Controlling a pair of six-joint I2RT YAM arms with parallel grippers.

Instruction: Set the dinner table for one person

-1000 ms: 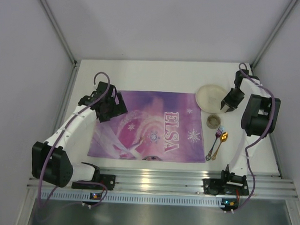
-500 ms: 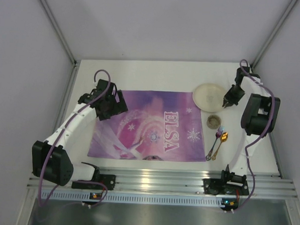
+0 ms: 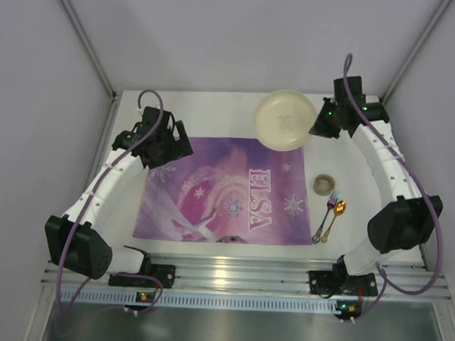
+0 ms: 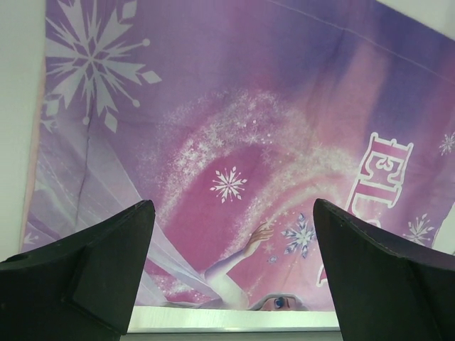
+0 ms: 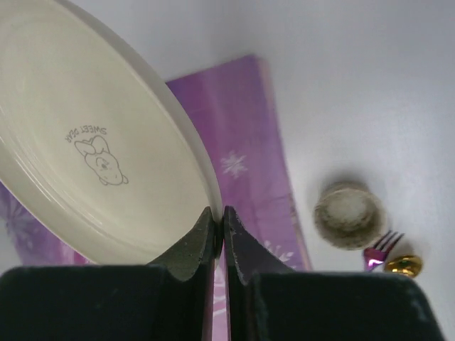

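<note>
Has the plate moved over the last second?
Yes. The plate moved left and farther back, from beside the mat's far-right corner to over its far edge, held in the right gripper.

Purple placemat (image 3: 227, 189) read "ELSA" in white block letters, turned sideways in the top view. The left wrist view caught only "EL" at its right edge. Cream plate (image 5: 85, 142) had small upside-down print, "SWEET DEA", with the ending unclear, beside a small bear drawing, on the face toward the right wrist camera.
</note>
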